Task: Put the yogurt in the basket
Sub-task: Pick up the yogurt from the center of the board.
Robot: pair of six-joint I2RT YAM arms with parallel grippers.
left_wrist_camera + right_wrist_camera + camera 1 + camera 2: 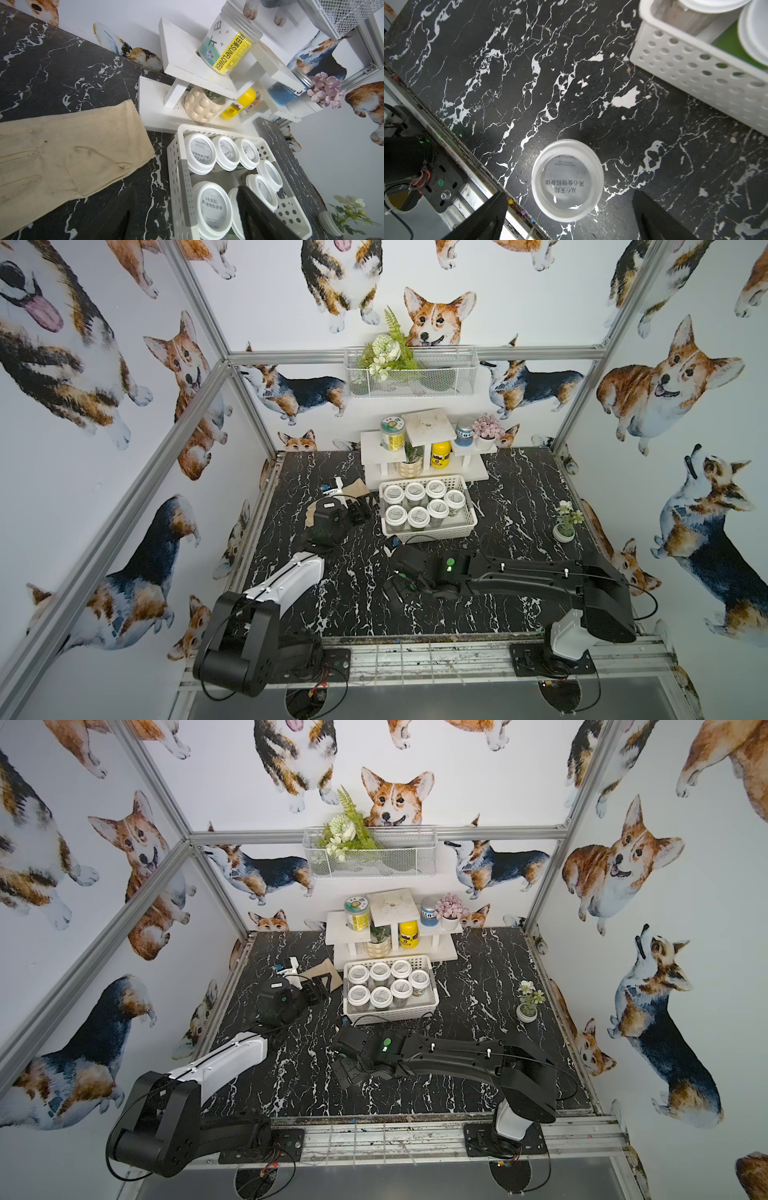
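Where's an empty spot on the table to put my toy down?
Bare marble lies between the basket and the little flower pot, and in front between the left arm and right arm. It's crowded at the shelf, the glove, and the jar under the right gripper.

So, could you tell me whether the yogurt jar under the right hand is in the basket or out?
Out: the yogurt jar stands on the black table, lid up, apart from the white basket.
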